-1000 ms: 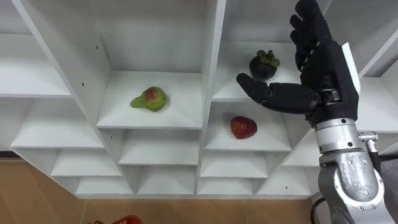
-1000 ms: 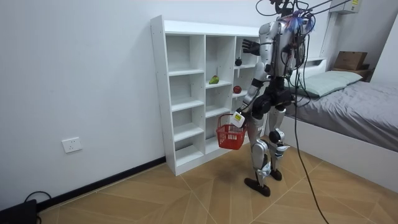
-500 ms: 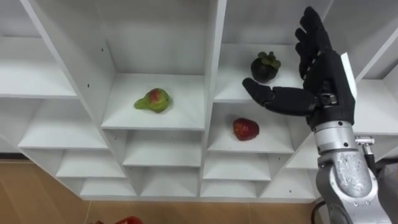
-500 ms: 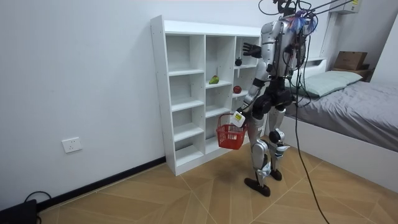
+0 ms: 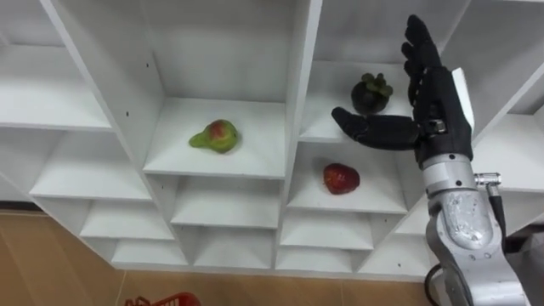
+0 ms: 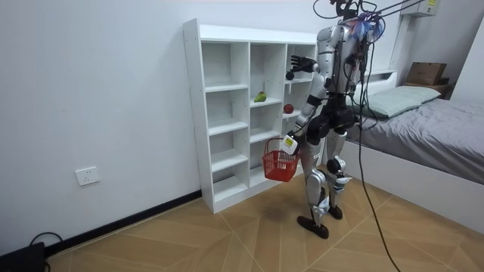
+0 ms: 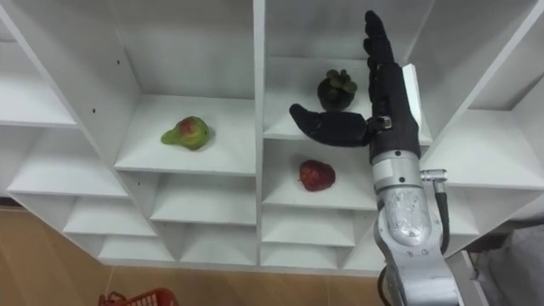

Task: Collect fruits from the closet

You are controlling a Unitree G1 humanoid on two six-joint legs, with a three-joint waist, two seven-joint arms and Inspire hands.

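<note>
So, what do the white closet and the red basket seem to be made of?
The closet looks like white laminated board with a smooth, matte finish: flat thin panels, square edges, and small peg holes in a side wall. The basket looks like red plastic: one even colour and sides formed as an open grid. Both are judged from the look alone.

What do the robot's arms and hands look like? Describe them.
The right hand is black, with a white plate on its back; its forearm is a silver cylinder with a dark cable beside it. The left hand carries a small white tag.
</note>
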